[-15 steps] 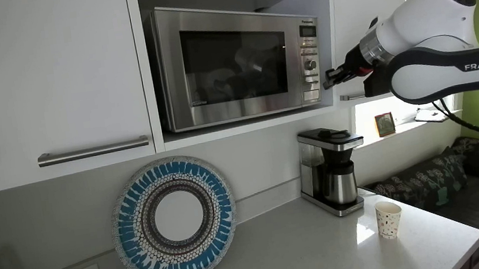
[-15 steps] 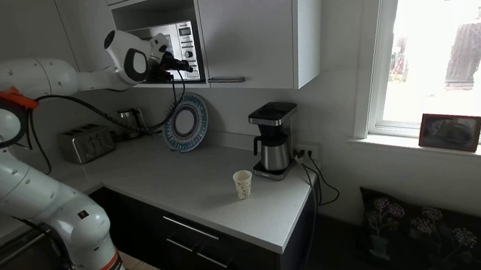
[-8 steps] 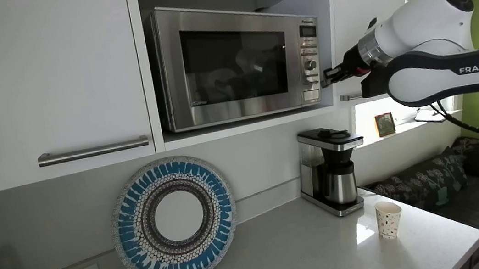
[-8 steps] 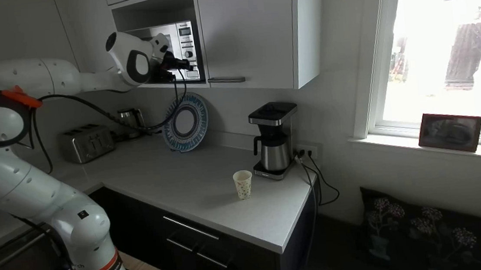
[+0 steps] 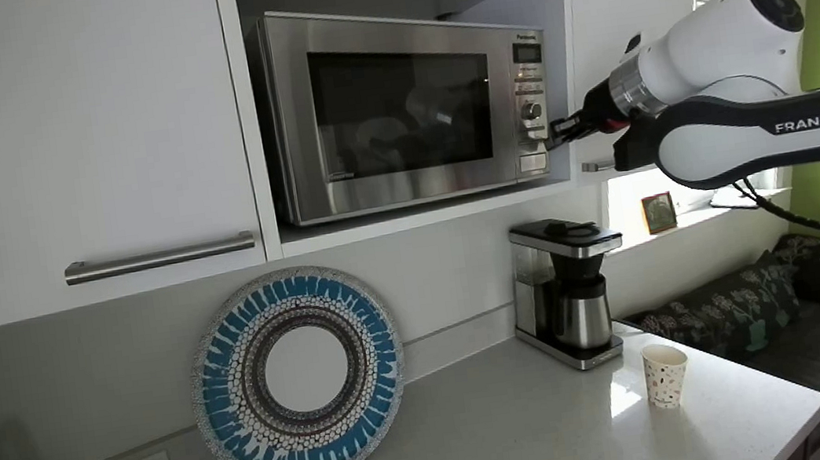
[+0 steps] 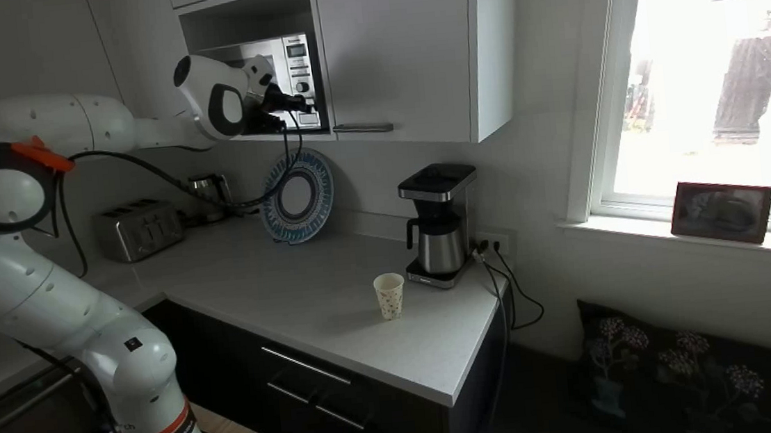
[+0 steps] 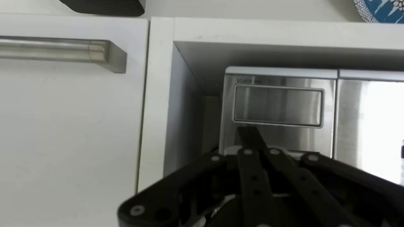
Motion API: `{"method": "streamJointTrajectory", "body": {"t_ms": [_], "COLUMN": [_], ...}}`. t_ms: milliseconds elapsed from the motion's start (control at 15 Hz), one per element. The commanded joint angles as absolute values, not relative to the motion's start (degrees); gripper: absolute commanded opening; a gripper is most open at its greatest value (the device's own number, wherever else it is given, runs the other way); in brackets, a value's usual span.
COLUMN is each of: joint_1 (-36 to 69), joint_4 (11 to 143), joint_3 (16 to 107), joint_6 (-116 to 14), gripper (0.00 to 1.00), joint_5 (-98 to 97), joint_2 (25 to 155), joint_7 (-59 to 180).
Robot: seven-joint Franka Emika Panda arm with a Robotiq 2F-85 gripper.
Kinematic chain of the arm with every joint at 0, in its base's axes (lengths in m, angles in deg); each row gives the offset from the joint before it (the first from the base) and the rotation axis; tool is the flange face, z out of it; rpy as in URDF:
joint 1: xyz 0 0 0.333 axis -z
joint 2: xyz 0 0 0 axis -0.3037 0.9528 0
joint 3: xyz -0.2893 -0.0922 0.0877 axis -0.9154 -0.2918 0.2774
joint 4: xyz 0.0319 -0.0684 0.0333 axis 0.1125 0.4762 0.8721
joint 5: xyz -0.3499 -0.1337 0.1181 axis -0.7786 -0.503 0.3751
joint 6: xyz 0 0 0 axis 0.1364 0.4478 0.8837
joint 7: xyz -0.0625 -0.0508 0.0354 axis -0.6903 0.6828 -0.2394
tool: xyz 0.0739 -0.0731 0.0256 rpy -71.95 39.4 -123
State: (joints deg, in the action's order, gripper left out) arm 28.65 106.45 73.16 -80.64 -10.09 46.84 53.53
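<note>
A stainless steel microwave (image 5: 295,118) sits in an open cupboard niche, its door closed. On its right side is a control panel with a round knob (image 5: 531,111) and, at the bottom, a wide rectangular button (image 5: 533,163). My black gripper (image 5: 554,142) is shut, its fingertips at the lower panel between knob and button. In the wrist view, which is upside down, the shut gripper (image 7: 249,130) lies close to the edge of the big button (image 7: 277,105), and nothing shows between the fingers. Whether the tips touch the panel I cannot tell. The gripper hides the knob there.
Beside the niche, a white cupboard door carries a bar handle (image 6: 364,128). Below stand a coffee maker (image 6: 440,246), a speckled paper cup (image 6: 390,296) and a blue patterned plate (image 5: 218,386) on the counter (image 5: 485,442). A toaster (image 6: 139,230) is farther along.
The gripper has moved a little toward the microwave's panel, and the arm's wrist has sunk slightly. The gripper stays shut; the microwave and counter items have not moved.
</note>
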Motion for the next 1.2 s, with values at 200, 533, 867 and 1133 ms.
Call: {"method": "streamJointTrajectory", "body": {"t_ms": [200, 533, 867, 1133], "joint_1": [27.31, 26.32, 25.96, 26.01], "joint_4": [107.12, 107.12, 107.41, 107.63], "joint_3": [71.91, 71.14, 70.97, 70.83], "joint_6": [-83.70, -85.66, -87.17, -87.34], "gripper": [0.00, 0.00, 0.00, 0.00], "joint_5": [-9.52, -9.06, -9.44, -9.35], "joint_2": [48.32, 49.01, 48.27, 48.33], "joint_7": [56.47, 58.15, 59.64, 60.49]}}
